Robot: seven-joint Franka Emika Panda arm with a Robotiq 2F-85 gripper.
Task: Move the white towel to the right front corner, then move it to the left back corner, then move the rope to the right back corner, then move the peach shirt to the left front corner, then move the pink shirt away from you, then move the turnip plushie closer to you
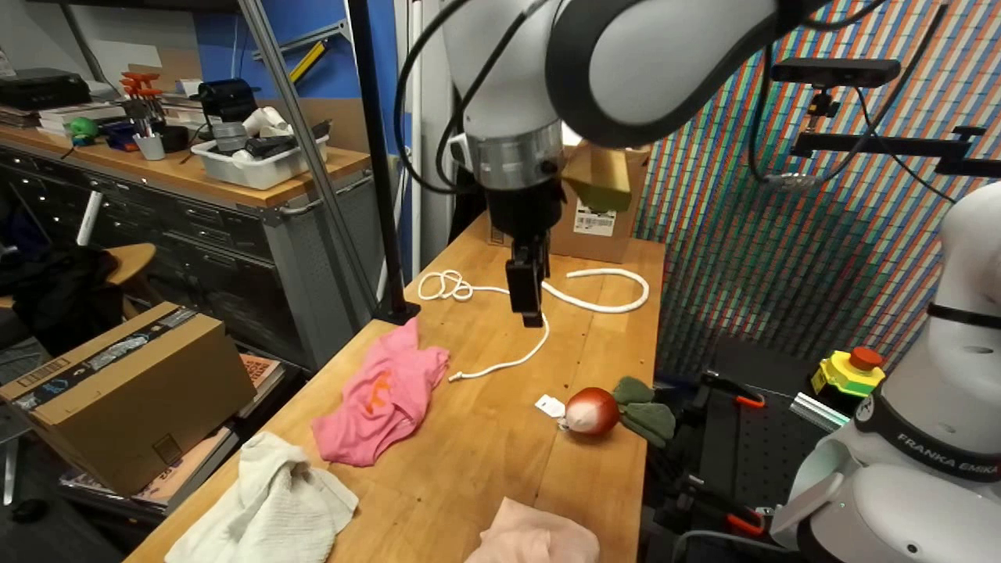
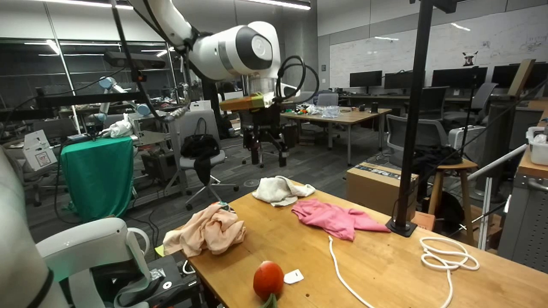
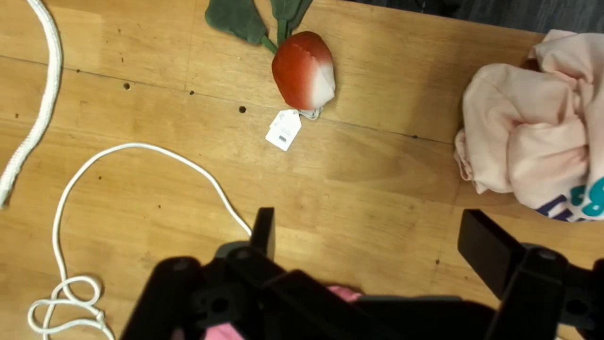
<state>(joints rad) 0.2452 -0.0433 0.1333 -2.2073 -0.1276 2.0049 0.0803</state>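
High above the table, my gripper [image 3: 368,222] hangs open with nothing between its fingers [image 3: 490,255]. The white towel [image 1: 270,500] lies bunched by the table edge, outside the wrist view. Beside it is the pink shirt [image 1: 383,399], spread out near the post and mostly hidden behind the gripper in the wrist view. The peach shirt [image 2: 214,233] sits crumpled at a corner, partly over the edge. The turnip plushie [image 3: 302,71] rests on its side with a white tag, its leaves over the edge. The rope [image 1: 606,310] runs in loose curves, one end loosely coiled.
A black post [image 2: 411,128] stands clamped at the table edge by the pink shirt. Cardboard boxes stand at the table's end [image 1: 590,242] and beside it on the floor side [image 1: 133,399]. The robot's base [image 1: 899,461] is along the plushie's side.
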